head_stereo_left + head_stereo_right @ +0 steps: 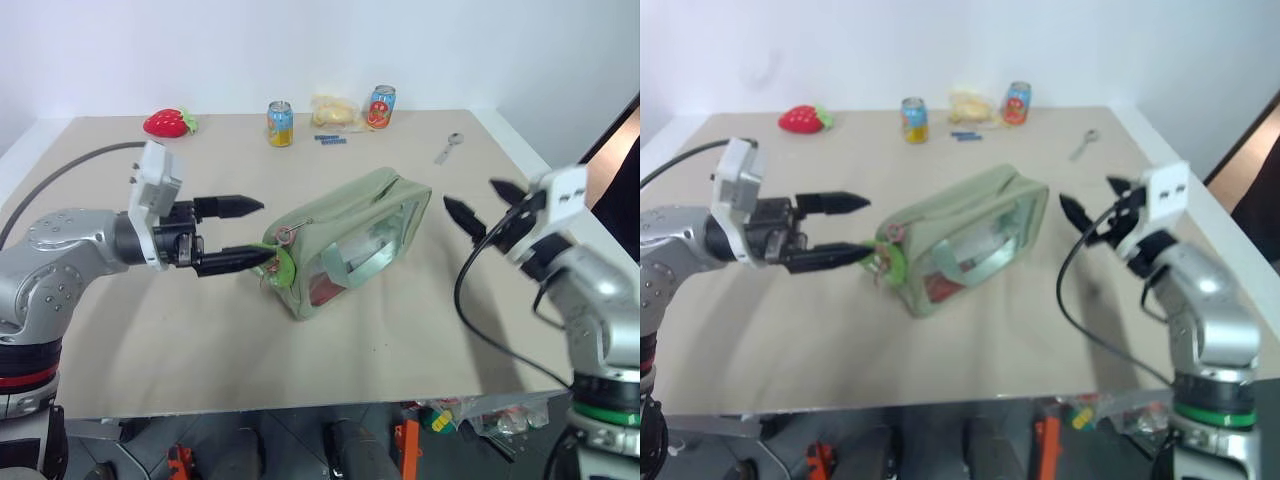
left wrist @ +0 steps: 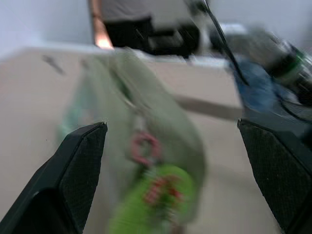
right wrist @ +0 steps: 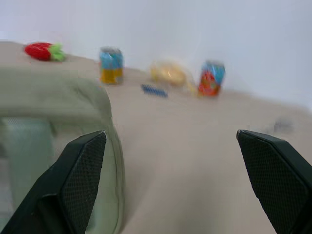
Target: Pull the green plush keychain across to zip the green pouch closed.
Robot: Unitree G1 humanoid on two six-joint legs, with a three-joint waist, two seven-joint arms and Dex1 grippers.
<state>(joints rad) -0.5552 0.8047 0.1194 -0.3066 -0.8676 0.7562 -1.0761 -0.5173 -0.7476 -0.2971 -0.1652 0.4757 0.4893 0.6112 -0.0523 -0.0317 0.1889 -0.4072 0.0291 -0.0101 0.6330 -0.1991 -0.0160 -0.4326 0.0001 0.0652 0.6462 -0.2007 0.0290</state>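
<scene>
**Hovering at both ends of the pouch, claws wide**

Holding my left gripper [image 1: 244, 233] spread, empty, its lower finger tip just at the green plush keychain [image 1: 279, 266], which hangs at the near-left end of the one green pouch [image 1: 350, 240] on the table [image 1: 150, 340]. My right gripper [image 1: 482, 211] gapes apart too, off the pouch's right end. Something reddish shows through its clear window. Farther back: two cans [image 1: 280, 123], labels unreadable, one strawberry toy [image 1: 168, 122], one spoon [image 1: 447, 148].
</scene>
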